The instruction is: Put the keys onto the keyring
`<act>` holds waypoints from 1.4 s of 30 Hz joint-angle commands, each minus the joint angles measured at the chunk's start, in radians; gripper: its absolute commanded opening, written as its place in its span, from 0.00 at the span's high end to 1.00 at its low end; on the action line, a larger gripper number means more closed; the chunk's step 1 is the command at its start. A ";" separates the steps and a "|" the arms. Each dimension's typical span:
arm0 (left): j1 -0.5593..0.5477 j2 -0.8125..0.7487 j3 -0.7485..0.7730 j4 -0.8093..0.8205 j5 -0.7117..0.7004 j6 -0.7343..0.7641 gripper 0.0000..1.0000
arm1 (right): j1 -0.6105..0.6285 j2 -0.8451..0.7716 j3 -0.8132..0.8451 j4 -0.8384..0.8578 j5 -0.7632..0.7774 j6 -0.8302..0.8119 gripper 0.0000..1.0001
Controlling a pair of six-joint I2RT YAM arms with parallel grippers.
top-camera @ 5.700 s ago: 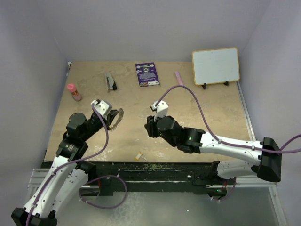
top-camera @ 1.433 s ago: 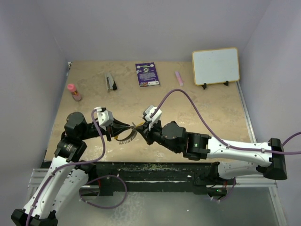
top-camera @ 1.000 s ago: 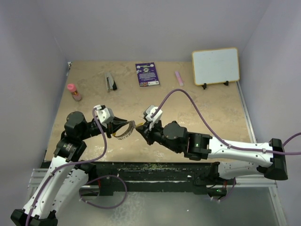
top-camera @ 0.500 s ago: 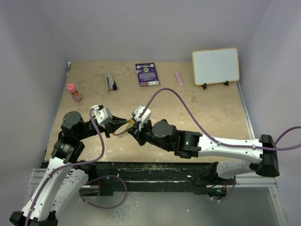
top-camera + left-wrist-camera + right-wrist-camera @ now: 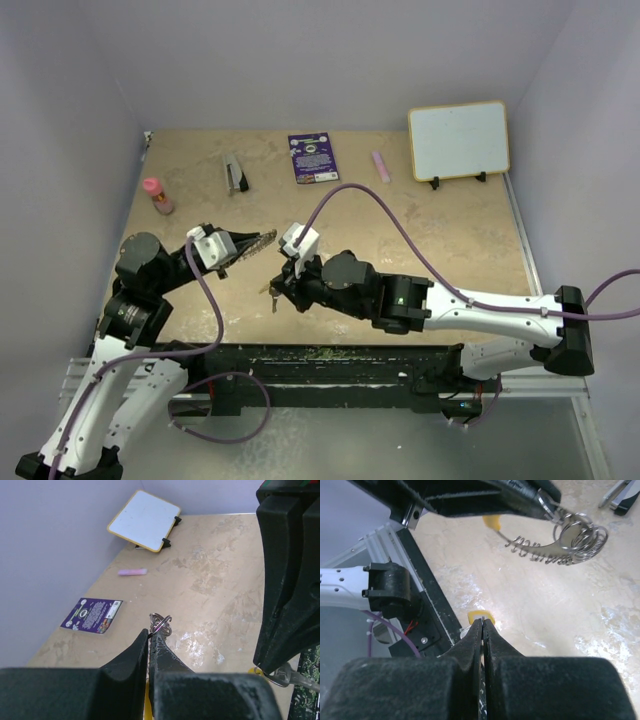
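My left gripper [image 5: 241, 245] is shut on the keyring [image 5: 264, 238], a silvery coiled loop with a beaded strand, held in the air above the table. The left wrist view shows the ring's coils [image 5: 161, 623] poking out past my shut fingertips [image 5: 150, 633]. My right gripper [image 5: 276, 289] hangs just below and right of the ring, shut on a small key [image 5: 271, 294]. Its yellow head [image 5: 481, 615] sticks out beyond the tips in the right wrist view. There the keyring [image 5: 577, 534] is up and to the right, apart from the key. A second yellow piece [image 5: 492, 523] shows by the left gripper's fingers.
At the back stand a white board [image 5: 458, 140], a pink eraser [image 5: 381, 166], a purple card [image 5: 313, 157] and a grey-and-black tool [image 5: 236, 175]. A pink bottle [image 5: 156, 196] is at the far left. The black rail [image 5: 330, 358] along the table's near edge lies just below the right gripper.
The right gripper has shifted left. The left one has raised the keyring and drawn it back, and the right one has risen and moved a little toward the near edge, so key and ring now stand apart.
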 commanded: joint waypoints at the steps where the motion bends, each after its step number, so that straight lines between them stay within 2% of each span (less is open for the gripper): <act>1: 0.000 0.014 0.044 0.010 0.077 0.064 0.97 | 0.011 -0.034 0.037 -0.010 -0.039 0.042 1.00; 8: -0.001 -0.006 -0.017 0.001 0.184 -0.030 0.97 | 0.014 -0.023 0.064 0.011 0.042 0.006 1.00; 22: -0.002 -0.020 -0.030 -0.012 0.174 -0.084 0.97 | 0.014 0.005 0.097 0.044 0.134 -0.030 1.00; 42: -0.004 -0.012 -0.030 -0.029 0.160 -0.089 0.97 | 0.014 0.020 0.127 0.054 0.172 -0.012 1.00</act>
